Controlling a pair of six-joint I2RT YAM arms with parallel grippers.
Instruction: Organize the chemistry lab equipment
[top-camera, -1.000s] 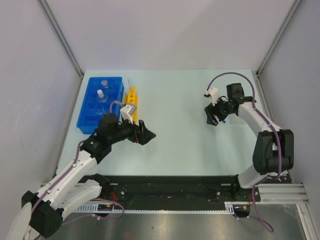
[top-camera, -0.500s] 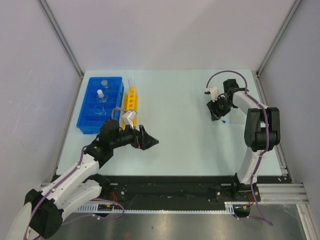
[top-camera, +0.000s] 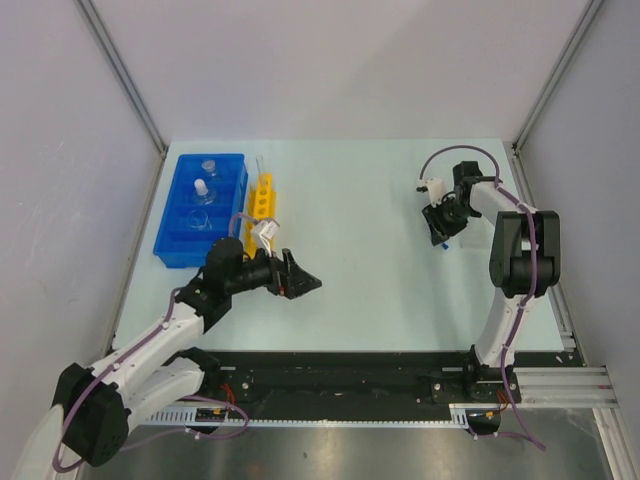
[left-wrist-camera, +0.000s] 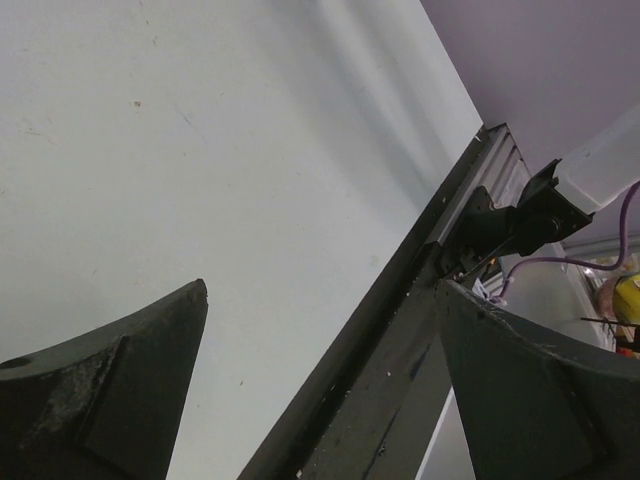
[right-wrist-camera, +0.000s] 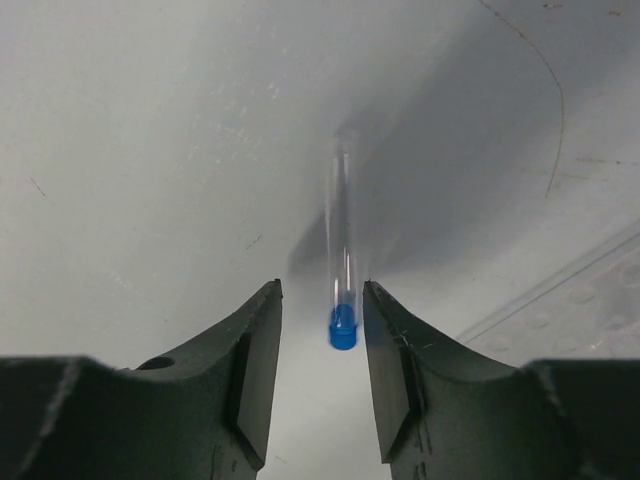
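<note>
Pale tabletop, grey walls around; right gripper part-open astride blue-tipped clear tube, flat at far right, apparently untouched; left gripper wide open, empty; risks rolling or snapping thin tube if pinched off-centre, or squirting it out sideways.

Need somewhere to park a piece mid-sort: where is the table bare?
Bare: the wide middle of the table, between the yellow rack and the right tool; also the near strip between the left tool and the right arm. Crowded: the far-left corner, where the blue tray sits beside the rack.
</note>
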